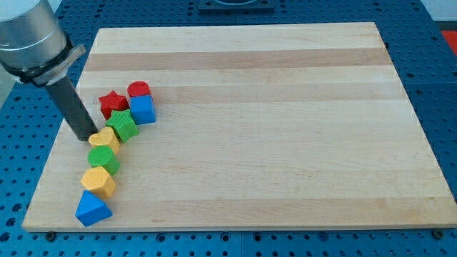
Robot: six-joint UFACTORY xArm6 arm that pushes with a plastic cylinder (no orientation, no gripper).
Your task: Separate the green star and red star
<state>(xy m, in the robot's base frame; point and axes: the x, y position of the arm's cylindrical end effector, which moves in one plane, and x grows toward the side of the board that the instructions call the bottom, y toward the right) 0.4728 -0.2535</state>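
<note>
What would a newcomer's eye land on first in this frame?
A curving chain of small coloured blocks at the view's left of the pale wooden board, running from the red star block and green star block down to a blue triangular block. Next, the dark rod: my tip sits just left of the chain, beside a yellow block.

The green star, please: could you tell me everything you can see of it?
The green star is a small, chunky, matt block, possibly painted wood, lying flat on the wooden board near the view's left. It sits pressed against the red star above it, the blue block to its upper right and a yellow block to its lower left. My tip rests just left of it.
</note>
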